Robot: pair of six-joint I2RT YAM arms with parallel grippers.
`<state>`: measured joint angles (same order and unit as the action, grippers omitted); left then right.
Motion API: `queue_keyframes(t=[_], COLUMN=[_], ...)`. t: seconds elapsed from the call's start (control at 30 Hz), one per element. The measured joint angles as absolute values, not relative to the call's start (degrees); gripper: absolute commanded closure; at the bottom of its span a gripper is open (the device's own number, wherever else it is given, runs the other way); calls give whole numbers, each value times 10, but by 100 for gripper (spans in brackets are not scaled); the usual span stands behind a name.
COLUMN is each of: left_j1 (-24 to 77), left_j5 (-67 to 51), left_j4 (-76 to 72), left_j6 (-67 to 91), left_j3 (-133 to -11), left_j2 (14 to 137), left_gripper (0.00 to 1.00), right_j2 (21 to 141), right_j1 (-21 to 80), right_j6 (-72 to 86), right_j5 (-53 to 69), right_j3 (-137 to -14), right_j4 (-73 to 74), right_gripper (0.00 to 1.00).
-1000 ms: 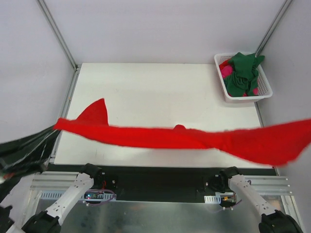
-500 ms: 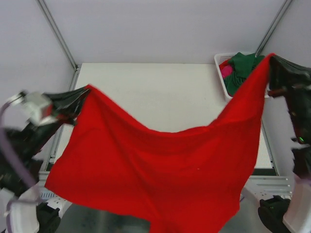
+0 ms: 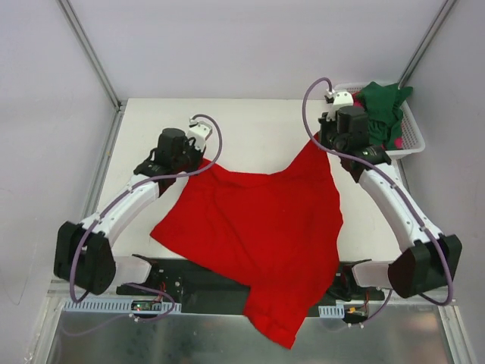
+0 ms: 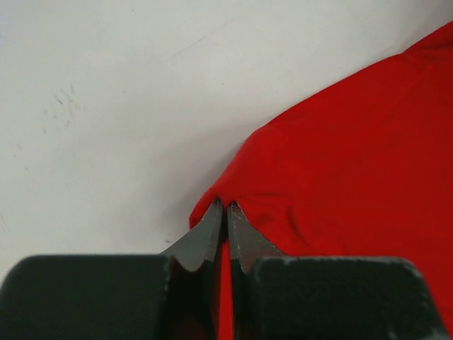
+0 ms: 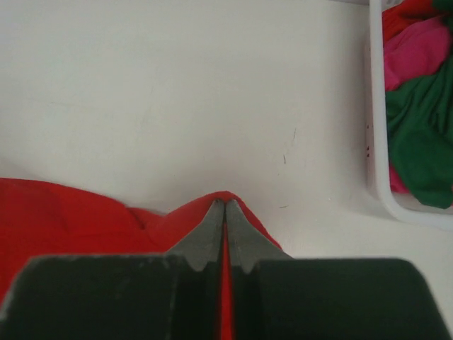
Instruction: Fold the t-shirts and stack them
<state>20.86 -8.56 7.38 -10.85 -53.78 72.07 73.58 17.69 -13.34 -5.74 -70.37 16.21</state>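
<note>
A bright red t-shirt [image 3: 258,227] is held spread out above the white table, its near end hanging past the front edge. My left gripper [image 4: 226,204] is shut on its far-left corner [image 3: 198,161], raised above the table. My right gripper [image 5: 224,202] is shut on the far-right corner [image 3: 317,144], with red cloth pinched between the fingers. A dark green t-shirt [image 3: 381,110] and a magenta-pink one [image 3: 353,112] sit crumpled in the basket; both also show in the right wrist view, green [image 5: 417,152] and pink [image 5: 417,53].
The white slotted basket [image 3: 414,130] stands at the table's far right corner, just right of my right gripper; its rim [image 5: 377,163] shows in the right wrist view. Metal frame posts [image 3: 89,53] rise at the back corners. Bare table [image 3: 250,129] lies beyond the shirt.
Both arms have swung the red shirt from the air above the front edge forward and down toward the table, still held up above it. Both grips have stayed shut on its corners.
</note>
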Motion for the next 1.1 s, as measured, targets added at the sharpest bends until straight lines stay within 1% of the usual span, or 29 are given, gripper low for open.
queue_keyframes(t=[0.17,0.37,0.73,0.93,1.1], left_j1=[184,138,65,63,63], left_j5=[-59,-41,-38,-33,-33], left_j4=[9,-12,-22,-27,-27], left_j6=[-104,-105,-120,-144,-151], left_j3=[-547,-576,-648,-703,-711], left_j2=[818,888,962,1014,1030], left_gripper=[100,100,100,100,100], right_j2=[807,863,957,991,992], right_j1=[177,177,176,175,170], right_j6=[-118,-114,-119,-120,-121], right_j5=[-60,-87,-187,-241,-261], right_j3=[-705,-741,-847,-869,-871], right_j4=[111,100,97,99,101], right_gripper=[98,99,98,99,99])
